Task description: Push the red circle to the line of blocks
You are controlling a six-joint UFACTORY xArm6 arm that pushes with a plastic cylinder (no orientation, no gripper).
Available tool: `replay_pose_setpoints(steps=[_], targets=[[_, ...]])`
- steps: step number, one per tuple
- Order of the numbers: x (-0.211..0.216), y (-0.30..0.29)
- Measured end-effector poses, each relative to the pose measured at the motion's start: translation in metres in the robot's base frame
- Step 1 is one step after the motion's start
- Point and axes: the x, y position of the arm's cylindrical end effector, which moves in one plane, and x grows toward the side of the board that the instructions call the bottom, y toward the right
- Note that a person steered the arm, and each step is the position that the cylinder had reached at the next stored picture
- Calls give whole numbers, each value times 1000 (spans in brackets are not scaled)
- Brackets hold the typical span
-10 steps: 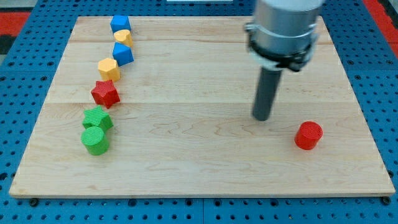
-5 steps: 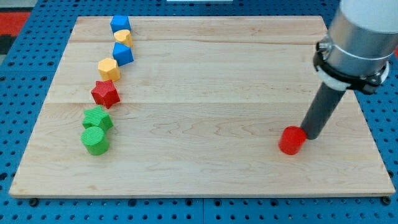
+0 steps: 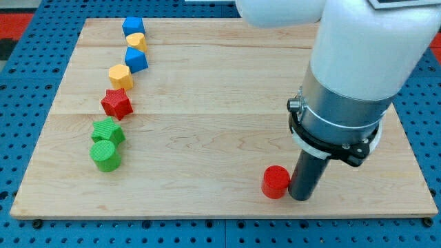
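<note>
The red circle (image 3: 275, 182) lies near the view's bottom, right of the middle of the wooden board (image 3: 220, 83). My tip (image 3: 300, 198) touches its right side. At the view's left a curved line of blocks runs from top to bottom: a blue block (image 3: 133, 27), a yellow block (image 3: 137, 41), a second blue block (image 3: 136, 59), a yellow hexagon-like block (image 3: 120, 76), a red star (image 3: 116, 103), a green block (image 3: 107, 131) and a green circle (image 3: 105, 156).
The board lies on a blue pegboard (image 3: 27, 83). The arm's large grey and white body (image 3: 351, 83) hangs over the board's right part and hides some of it.
My tip has swung around to the red circle's right side and pushed it left and toward the view's bottom. The line of blocks has not moved.
</note>
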Motion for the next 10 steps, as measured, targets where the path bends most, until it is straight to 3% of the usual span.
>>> replay_pose_setpoints(steps=[2, 5, 7, 10], targets=[[-26, -42], [4, -85], [-20, -99], [7, -179]])
